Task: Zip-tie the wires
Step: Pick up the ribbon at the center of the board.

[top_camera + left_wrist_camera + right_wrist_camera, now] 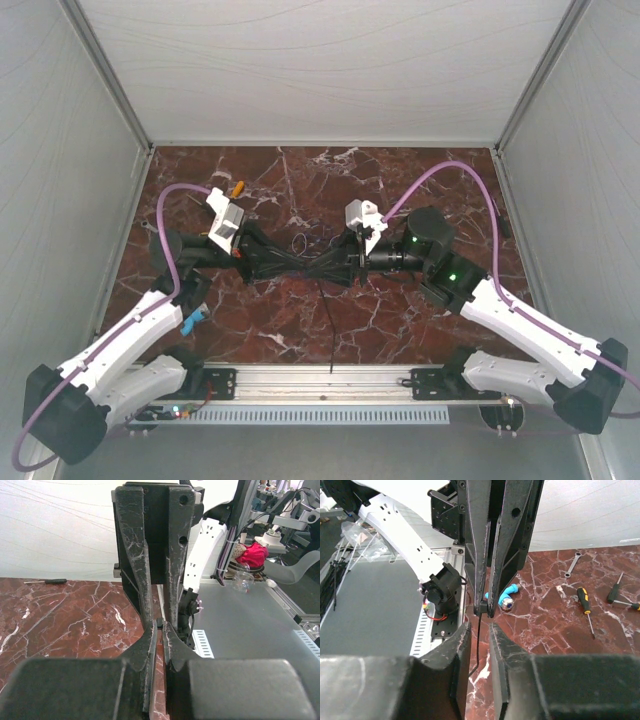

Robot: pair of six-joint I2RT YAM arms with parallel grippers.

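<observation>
The left gripper (pixel 484 611) had its jaws pressed together on the top end of the zip tie (pixel 478 645), pinching the thin black strip right at the fingertips. From that pinch the zip tie hung down and passed through the gap between the right gripper's (pixel 479 628) jaws, which stood slightly spread, a narrow slot open on either side of the strip. I could not tell whether either right finger (pixel 461 650) touched the tie.

The two grippers met tip to tip, the left jaws' tips just beyond the right jaws' tips, above the red marble table (pixel 400 320). Seen from above, the free tail of the tie ran from the meeting point back toward the arm bases.

The wires (pixel 297 243) lay as faint pale loops on the marble just beyond the meeting jaws, on the far side from the bases, outside both pairs of jaws.

Past the left jaws, off to the side, lay a curled blue piece (pixel 509 594), a yellow-and-black screwdriver (pixel 583 601) and a small wrench (pixel 571 564).
</observation>
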